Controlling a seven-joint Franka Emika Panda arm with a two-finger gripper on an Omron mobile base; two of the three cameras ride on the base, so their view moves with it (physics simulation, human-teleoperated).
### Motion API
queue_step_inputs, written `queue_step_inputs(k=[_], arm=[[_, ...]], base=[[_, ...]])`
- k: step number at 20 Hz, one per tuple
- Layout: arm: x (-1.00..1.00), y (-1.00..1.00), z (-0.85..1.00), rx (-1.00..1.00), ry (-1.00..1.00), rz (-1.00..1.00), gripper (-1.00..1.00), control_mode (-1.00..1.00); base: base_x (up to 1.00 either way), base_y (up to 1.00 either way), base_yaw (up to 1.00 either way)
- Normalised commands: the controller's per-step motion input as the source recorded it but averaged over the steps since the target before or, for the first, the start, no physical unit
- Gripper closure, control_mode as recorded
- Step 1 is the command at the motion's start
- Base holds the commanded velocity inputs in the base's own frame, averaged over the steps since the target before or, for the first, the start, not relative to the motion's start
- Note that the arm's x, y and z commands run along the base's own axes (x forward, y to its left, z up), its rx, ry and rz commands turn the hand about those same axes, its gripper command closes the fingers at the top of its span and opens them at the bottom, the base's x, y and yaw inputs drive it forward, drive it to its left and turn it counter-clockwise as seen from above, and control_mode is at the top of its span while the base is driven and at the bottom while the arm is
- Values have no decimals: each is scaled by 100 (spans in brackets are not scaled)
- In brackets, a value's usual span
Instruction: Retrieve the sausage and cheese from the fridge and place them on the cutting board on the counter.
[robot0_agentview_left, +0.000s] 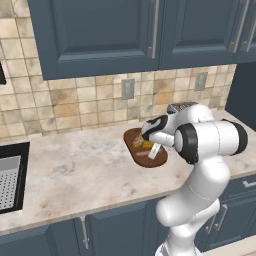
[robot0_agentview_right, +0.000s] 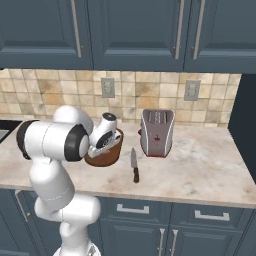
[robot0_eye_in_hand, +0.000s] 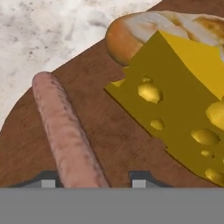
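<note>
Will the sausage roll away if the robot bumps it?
Probably a little. The sausage is a round, smooth cylinder lying flat on the board, so a sideways nudge would likely roll it. The cheese sits close beside it and might stop it. It looks firm, not floppy.

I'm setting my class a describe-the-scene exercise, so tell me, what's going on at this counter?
A white robot arm has its pincer low over the dark brown oval wooden cutting board on the beige marbled counter. On the board lie a pinkish cylindrical sausage, running down between the fingertips, and a bright yellow holed cheese wedge against a tan bread-like piece. The jaws stand apart, so both foods look delivered.
</note>
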Motion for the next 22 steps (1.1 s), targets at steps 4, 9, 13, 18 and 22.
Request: queue_step_inputs(k=[4,9,13,18,22], arm=[[-13,0,-3,-3,0,0,-100,-100],[-20,-1,2,-1,0,0,-100,-100],[-3,-11,16,0,0,1,-100,-100],[-8,-24,54,0,-1,3,-100,-100],[-71,-8,78,0,0,1,-100,-100]], base=[[0,0,0],[0,0,0],[0,0,0],[0,0,0],[0,0,0]])
